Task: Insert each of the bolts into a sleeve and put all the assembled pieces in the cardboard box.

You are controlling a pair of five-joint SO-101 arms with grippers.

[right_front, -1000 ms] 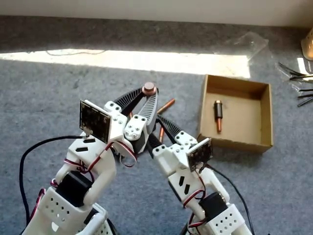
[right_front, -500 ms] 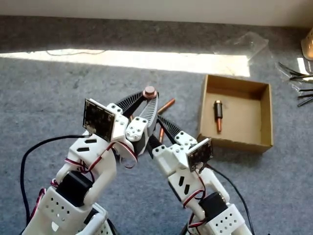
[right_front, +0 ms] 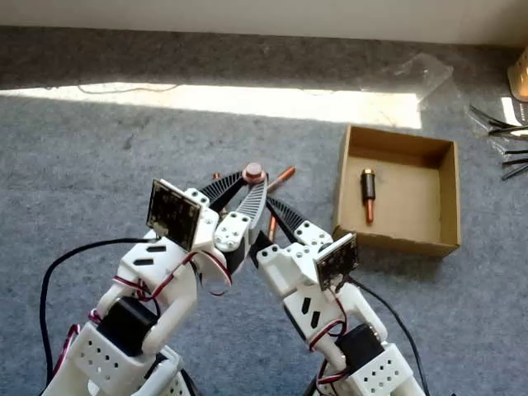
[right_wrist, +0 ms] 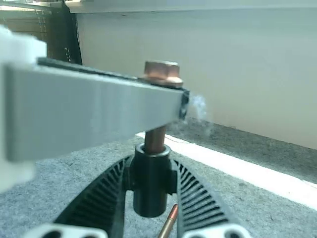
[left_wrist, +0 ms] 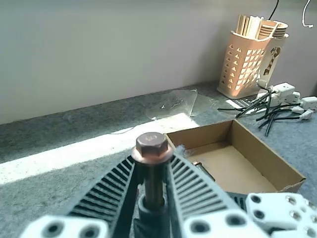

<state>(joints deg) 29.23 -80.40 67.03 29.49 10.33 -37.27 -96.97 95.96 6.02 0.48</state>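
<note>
holding bolt [left_wrist: 153, 147] in left gripper [left_wrist: 152, 161] and sleeve [right_wrist: 149, 187] in right gripper [right_wrist: 150, 173], shank partly in; could jam or slip free if pushed off-axis.

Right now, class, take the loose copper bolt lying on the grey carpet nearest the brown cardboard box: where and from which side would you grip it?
Grip the copper bolt at mid-shank, coming down from above and closing across its length. It lies flat and slanted on the grey carpet, so its slim round sides are the free faces. Probably turn the wrist to match.
</note>
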